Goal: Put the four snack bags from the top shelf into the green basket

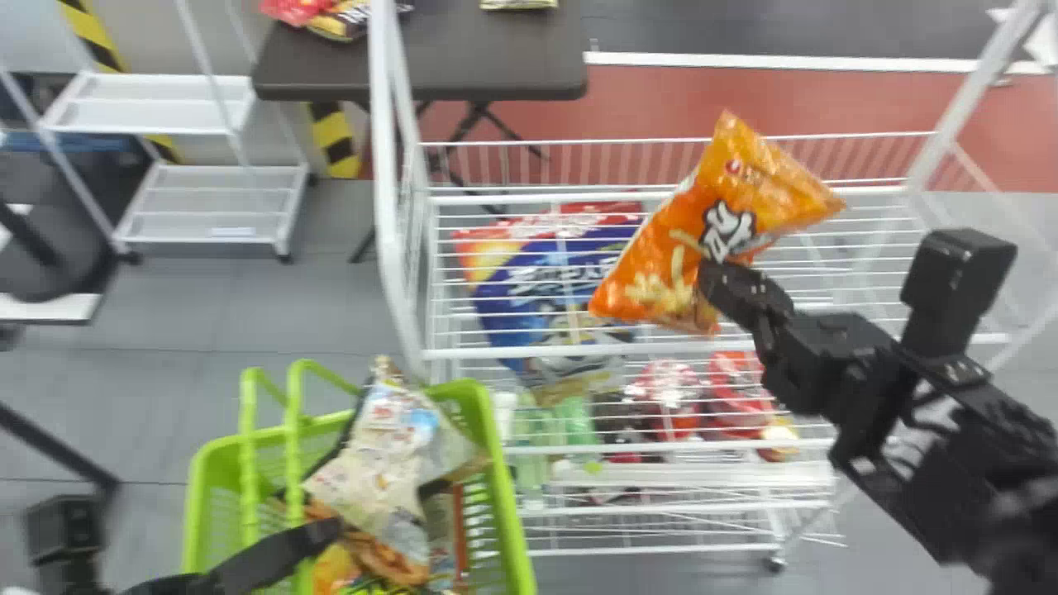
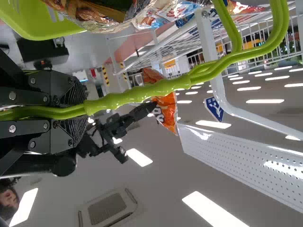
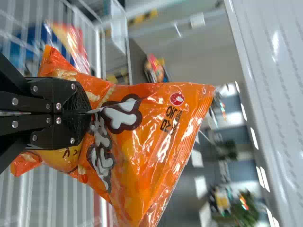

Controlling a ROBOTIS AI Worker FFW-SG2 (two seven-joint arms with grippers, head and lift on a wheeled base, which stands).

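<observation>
Right of the green basket [image 1: 506, 496], the right claw [image 1: 715, 287] pinches an orange snack bag [image 1: 756, 186]; the left claw [image 1: 318, 535] grips the basket's handles [image 1: 293, 446].

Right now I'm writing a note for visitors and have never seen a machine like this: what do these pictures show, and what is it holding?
It is a robot with two black arms. The head view looks down from its head; each wrist view comes from a camera on that arm and is turned on its side. The right gripper holds an orange snack bag up over the white rack. The left gripper grips the handles of the green basket, which already holds several bags. Through the rack's wires you can see a blue bag, with red packs lower down. Behind stands a dark table with more snacks.
</observation>
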